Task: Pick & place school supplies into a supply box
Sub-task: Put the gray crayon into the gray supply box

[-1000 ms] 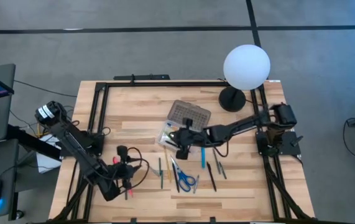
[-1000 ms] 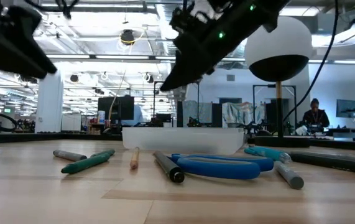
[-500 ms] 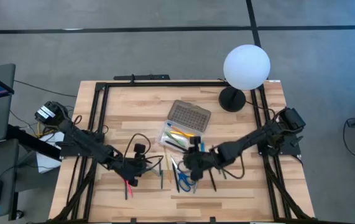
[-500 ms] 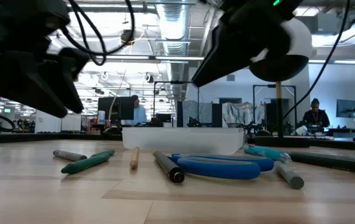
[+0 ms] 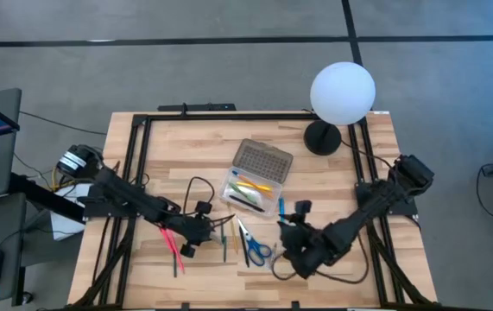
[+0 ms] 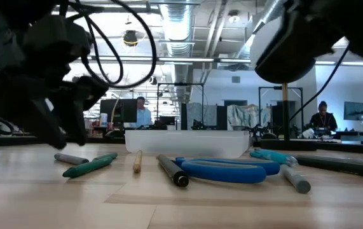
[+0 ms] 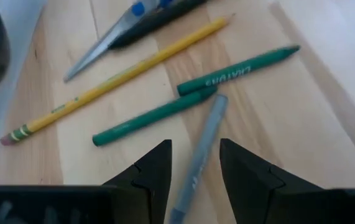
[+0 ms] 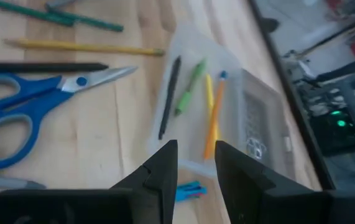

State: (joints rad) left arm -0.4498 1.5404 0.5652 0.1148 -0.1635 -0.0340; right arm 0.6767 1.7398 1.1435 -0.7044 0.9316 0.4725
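Observation:
The clear supply box [image 5: 248, 187] stands open at mid table, its grey dotted lid [image 5: 262, 160] folded back and several pens inside [image 8: 193, 87]. Loose school supplies lie on the wood in front of it: blue-handled scissors [image 5: 254, 244], a yellow pencil [image 7: 118, 78], two green pens [image 7: 183, 102], a grey pen [image 7: 201, 152], a black pen [image 8: 40, 66] and a pink pen [image 5: 172, 244]. My left gripper [image 7: 194, 167] is open, slanting down, one finger on either side of the grey pen's near end; I cannot tell whether it touches. My right gripper [image 8: 196, 165] hangs open over the wood, right of the scissors, pointing toward the box.
A white globe lamp [image 5: 342, 93] on a black foot stands at the far right corner. A black frame [image 5: 229, 115] runs round the tabletop. More pens lie right of the scissors [image 6: 294, 178], and a blue pen [image 8: 186, 190] lies beside the box. Bare wood [image 5: 229, 281] runs along the near edge.
My right gripper has swung away from the box toward the table's near edge and a little right, past the scissors. My left gripper has swung right toward the loose pens, sunk and tipped downward. Nothing on the table has moved.

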